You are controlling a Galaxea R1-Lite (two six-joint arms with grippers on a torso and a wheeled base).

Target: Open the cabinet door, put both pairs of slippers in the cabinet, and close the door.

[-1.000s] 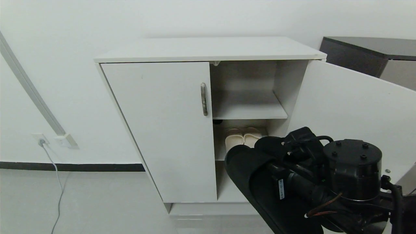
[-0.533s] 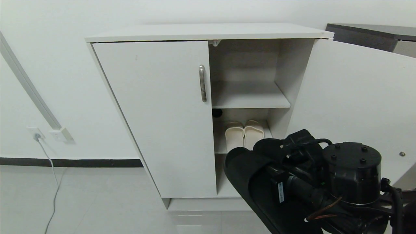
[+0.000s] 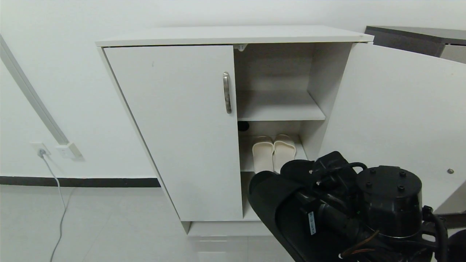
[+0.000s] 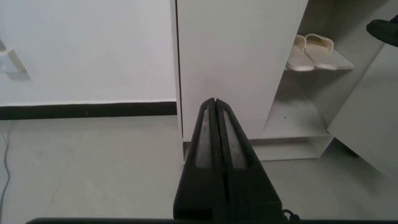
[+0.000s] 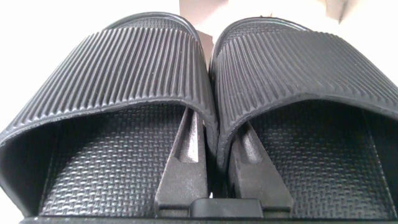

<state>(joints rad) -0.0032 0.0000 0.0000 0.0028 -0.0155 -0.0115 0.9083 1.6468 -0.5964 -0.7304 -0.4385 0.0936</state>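
White wall [image 3: 54, 72] and pale tiled floor [image 3: 109, 225] all round, with a black baseboard stripe [image 3: 72, 182] where they meet and some dark furniture [image 3: 411, 36] off at the far right.

Main thing is the white cabinet [image 3: 233, 34]. Its right door [image 3: 393, 109] is swung wide open, while the left door [image 3: 174, 127] is closed, with a metal handle [image 3: 227, 92] standing upright along its inner edge. The upper shelf [image 3: 280, 109] is bare.

The black slippers [image 3: 276, 196] are side by side in the right gripper [image 5: 214, 124]. From the right wrist view its two fingers sit inside the slippers, under the ribbed straps, and pinch the two inner side walls together. The long axis runs straight out from the wrist, toes aimed at the open right half of the cabinet, low down. The pair is out in front of the opening, and I can't tell if the toes have crossed the front edge.

The cream slippers [image 3: 273, 151] are on the middle shelf [image 3: 304, 154], side by side and touching, long axis front to back. Their strap ends look to be toward the back.

The left gripper [image 4: 214, 124] is pressed together with nothing in it, hanging over the floor in front of the closed door.

On the wall are an outlet [image 3: 40, 150] and a grey cable [image 3: 60, 203] trailing down to the floor.

For writing, there's only a tiny white sticker [image 3: 310, 223] on the right arm, with print too small to read.
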